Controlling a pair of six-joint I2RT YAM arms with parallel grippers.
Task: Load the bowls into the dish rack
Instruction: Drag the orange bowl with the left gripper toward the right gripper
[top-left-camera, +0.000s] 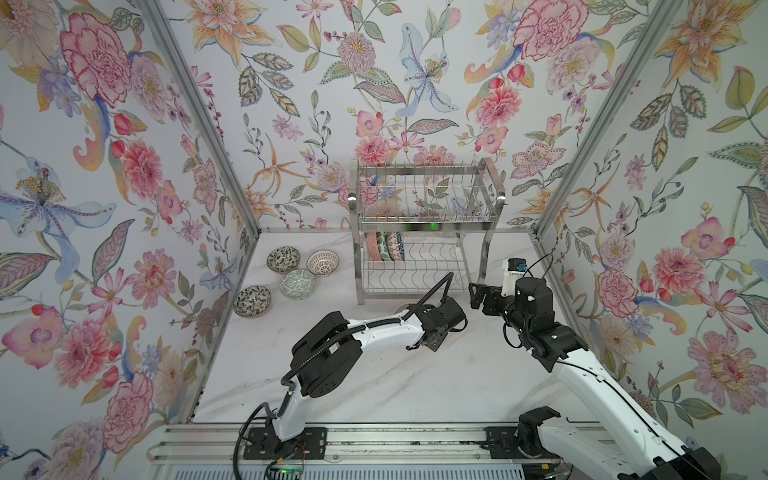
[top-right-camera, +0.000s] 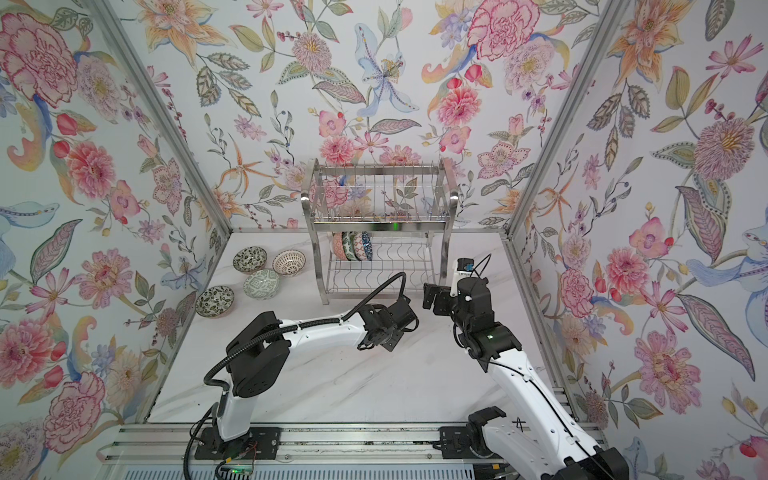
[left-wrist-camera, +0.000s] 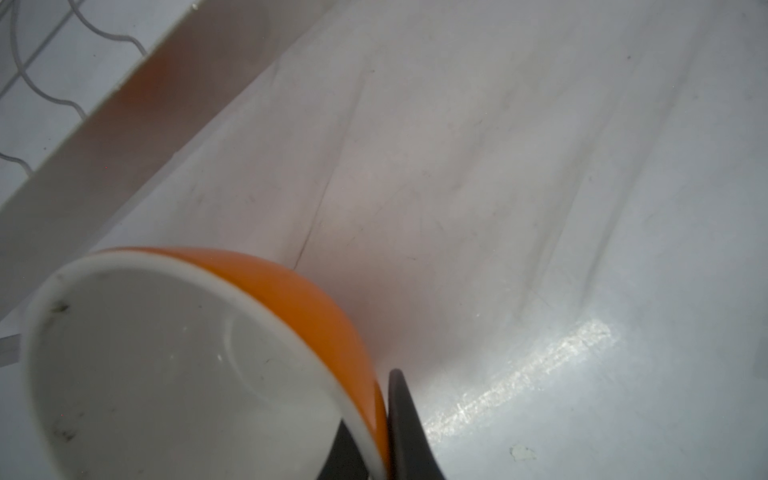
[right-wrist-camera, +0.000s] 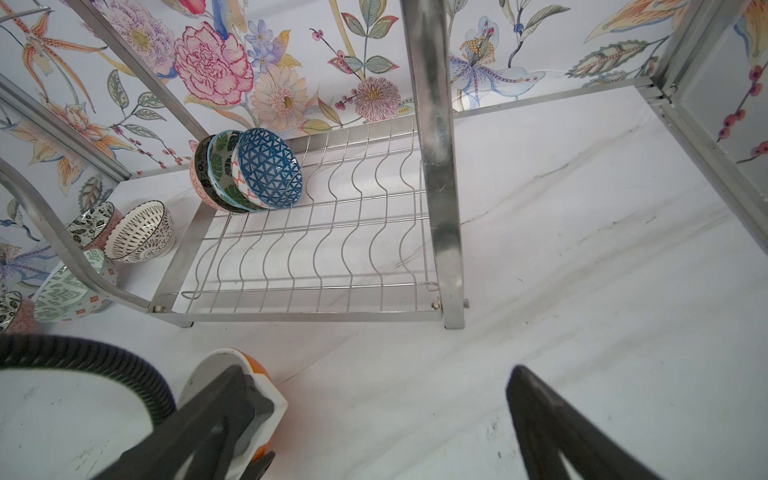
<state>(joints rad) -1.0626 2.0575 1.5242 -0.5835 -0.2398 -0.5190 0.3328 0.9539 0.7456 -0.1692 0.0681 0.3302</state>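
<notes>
**Grip status: one engaged, one free**

The left arm (top-left-camera: 382, 326) is stretched forward, wrist bent down. The left hand (left-wrist-camera: 370, 440) is clamped on the rim of a tilted orange white-lined ceramic bowl (left-wrist-camera: 166, 374), just before the shiny two-tier steel wire dish rack (top-left-camera: 419, 226). The right arm (top-left-camera: 582, 374) has its elbow raised. The right hand (top-left-camera: 477, 296) is spread wide and empty above the white marble bench (top-left-camera: 374, 386).

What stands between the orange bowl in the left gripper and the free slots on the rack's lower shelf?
Nothing visible. The orange bowl faces the open front of the rack; the loaded bowls stand at its left end.
</notes>
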